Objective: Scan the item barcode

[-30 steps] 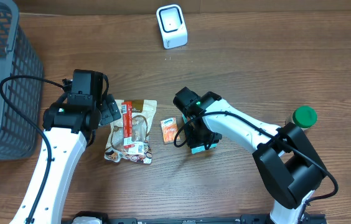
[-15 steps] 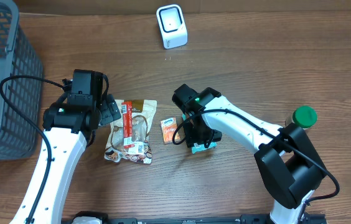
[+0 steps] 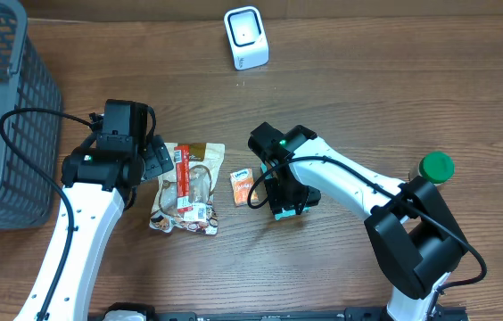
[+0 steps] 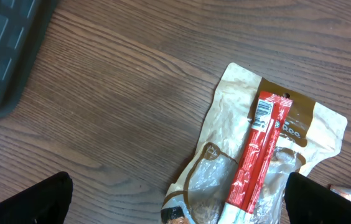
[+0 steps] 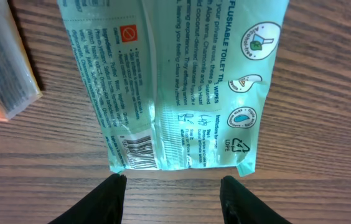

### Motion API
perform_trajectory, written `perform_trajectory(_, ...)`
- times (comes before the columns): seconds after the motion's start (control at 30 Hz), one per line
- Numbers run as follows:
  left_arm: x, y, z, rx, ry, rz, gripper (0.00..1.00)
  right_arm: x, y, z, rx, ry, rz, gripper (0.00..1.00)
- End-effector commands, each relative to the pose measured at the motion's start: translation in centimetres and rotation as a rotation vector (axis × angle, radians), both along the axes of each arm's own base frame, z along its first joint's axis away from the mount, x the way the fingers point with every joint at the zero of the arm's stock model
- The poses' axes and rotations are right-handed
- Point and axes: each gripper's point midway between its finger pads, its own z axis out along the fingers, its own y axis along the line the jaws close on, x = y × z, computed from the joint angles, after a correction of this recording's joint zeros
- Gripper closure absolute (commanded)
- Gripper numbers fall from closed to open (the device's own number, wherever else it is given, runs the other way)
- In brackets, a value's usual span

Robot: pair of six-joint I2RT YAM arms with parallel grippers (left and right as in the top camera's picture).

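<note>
Now the right gripper [image 5: 174, 194] hangs parted and empty at the barcode [image 5: 138, 152] end of the flushable toilet wipes pack [image 5: 182, 87], flat on the table [image 5: 312, 186]; pinch across its width, leaving that barcode uncovered for the scanner [image 3: 246, 37]; left gripper [image 4: 178, 196] gapes empty.

1. A brown snack pouch [image 3: 191, 189] lies flat on the wooden counter [image 3: 367, 89], with a red stick [image 3: 182, 178] on top.
2. The left claw [image 3: 155, 160] is just left of the pouch.
3. An orange packet [image 3: 242, 186] lies just right of the pouch. Past it, the right claw [image 3: 289, 198] covers a teal packet [image 3: 285, 214].
4. The white scanner [image 3: 246, 37] stands well behind the pouch.
5. The grey basket [image 3: 2, 116] is far left of it, and the green-capped bottle [image 3: 436, 167] far right.
</note>
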Motion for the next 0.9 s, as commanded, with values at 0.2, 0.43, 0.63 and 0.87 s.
perform_trajectory(0.2,0.3,0.2,0.7,0.011,-0.021,0.002,0.01,0.7,0.7,0.2,0.025,-0.028,-0.001,0.55)
perform_trajectory(0.43,0.3,0.2,0.8,0.011,-0.022,0.002,0.01,0.7,0.7,-1.4,0.039,-0.046,-0.001,0.55)
perform_trajectory(0.63,0.3,0.2,0.8,0.011,-0.022,0.002,0.00,0.8,0.8,-1.9,0.050,-0.060,-0.001,0.59)
perform_trajectory(0.87,0.3,0.2,0.7,0.011,-0.021,0.002,0.00,2.6,2.2,0.2,0.085,-0.103,-0.001,0.46)
